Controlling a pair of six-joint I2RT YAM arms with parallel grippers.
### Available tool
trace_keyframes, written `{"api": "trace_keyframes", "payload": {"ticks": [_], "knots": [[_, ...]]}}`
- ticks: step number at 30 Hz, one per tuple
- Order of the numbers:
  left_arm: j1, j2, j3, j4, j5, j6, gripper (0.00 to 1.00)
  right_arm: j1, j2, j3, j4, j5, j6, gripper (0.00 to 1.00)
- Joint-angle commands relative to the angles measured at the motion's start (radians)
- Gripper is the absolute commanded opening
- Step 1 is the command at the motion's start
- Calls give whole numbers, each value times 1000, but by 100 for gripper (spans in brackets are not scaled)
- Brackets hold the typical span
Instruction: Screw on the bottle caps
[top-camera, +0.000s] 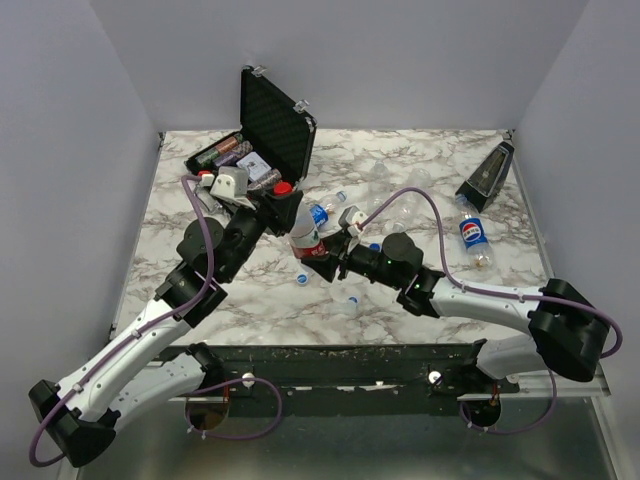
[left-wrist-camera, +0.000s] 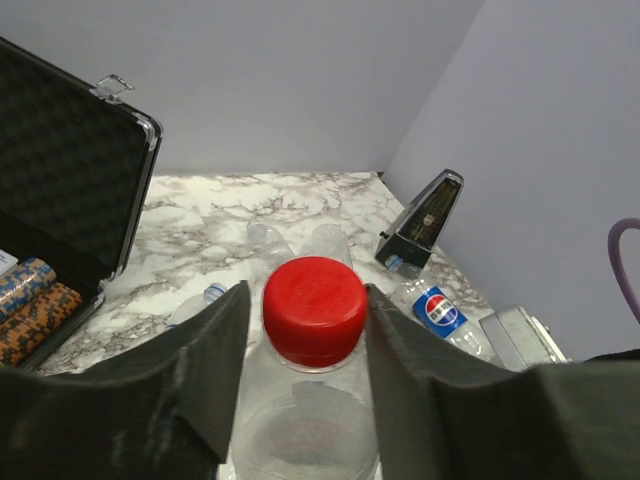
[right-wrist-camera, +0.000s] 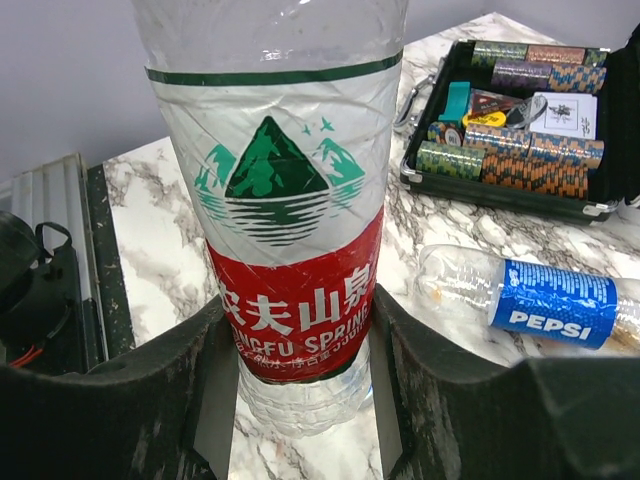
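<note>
A clear bottle with a red-and-white label (top-camera: 307, 240) (right-wrist-camera: 290, 220) stands off the table, held low on its body by my right gripper (top-camera: 327, 252) (right-wrist-camera: 297, 335), whose pads press both sides of the label. A red cap (top-camera: 283, 188) (left-wrist-camera: 314, 305) sits on the bottle's neck (left-wrist-camera: 305, 430). My left gripper (top-camera: 275, 197) (left-wrist-camera: 308, 322) comes from the left and is closing on that cap, one finger on each side. A second bottle with a blue label (top-camera: 322, 213) lies behind. Two loose blue caps (top-camera: 302, 279) (top-camera: 352, 299) lie on the marble near the front.
An open black case (top-camera: 275, 120) (right-wrist-camera: 520, 185) of poker chips stands at the back left. A Pepsi bottle (top-camera: 473, 235) (left-wrist-camera: 437, 310) (right-wrist-camera: 555, 303) lies at the right, near a dark metronome (top-camera: 487, 177) (left-wrist-camera: 420, 222). Empty clear bottles (top-camera: 395, 205) lie mid-table.
</note>
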Motion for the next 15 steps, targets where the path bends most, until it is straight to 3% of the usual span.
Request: {"api": "trace_keyframes", "payload": {"ticks": [1,4,6,10,15], "knots": [[3,3,24,-37,-21,16,48,1,15,-13,52,13,-9,49],[1,3,24,-37,-51,48,32,1,20,-16,53,11,-3,52],[1,1,19,-34,-84,80,22,1,18,-17,55,17,3,63],[3,-7,-8,-23,-202,178,15,1,-6,-31,49,52,20,87],[13,-27,-96,64,-396,316,9,-1,-72,-79,47,123,8,98]]}}
